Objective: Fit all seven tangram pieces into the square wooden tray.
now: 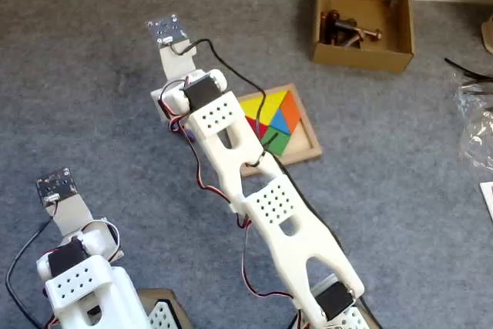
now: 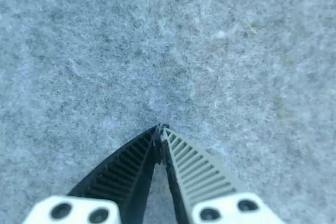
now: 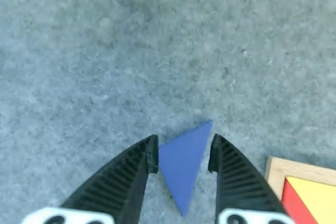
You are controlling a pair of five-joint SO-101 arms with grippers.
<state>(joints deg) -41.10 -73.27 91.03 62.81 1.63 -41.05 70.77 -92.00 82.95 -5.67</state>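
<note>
The square wooden tray [image 1: 312,148] lies on the grey carpet and holds yellow, orange, blue, green and red pieces. Part of it is covered by my right arm [image 1: 231,144]. A loose blue triangle [image 3: 182,174] lies flat on the carpet just outside the tray's corner [image 3: 275,169]. My right gripper [image 3: 182,148] is open and straddles this triangle, one finger close against each side. My left gripper [image 2: 160,128] is shut with nothing in it, low over bare carpet at the near left of the table.
A cardboard box [image 1: 362,21] with small metal parts stands at the back right. Clear plastic wrap [image 1: 477,129] lies at the right edge. The left arm's body [image 1: 81,275] sits at the near left corner.
</note>
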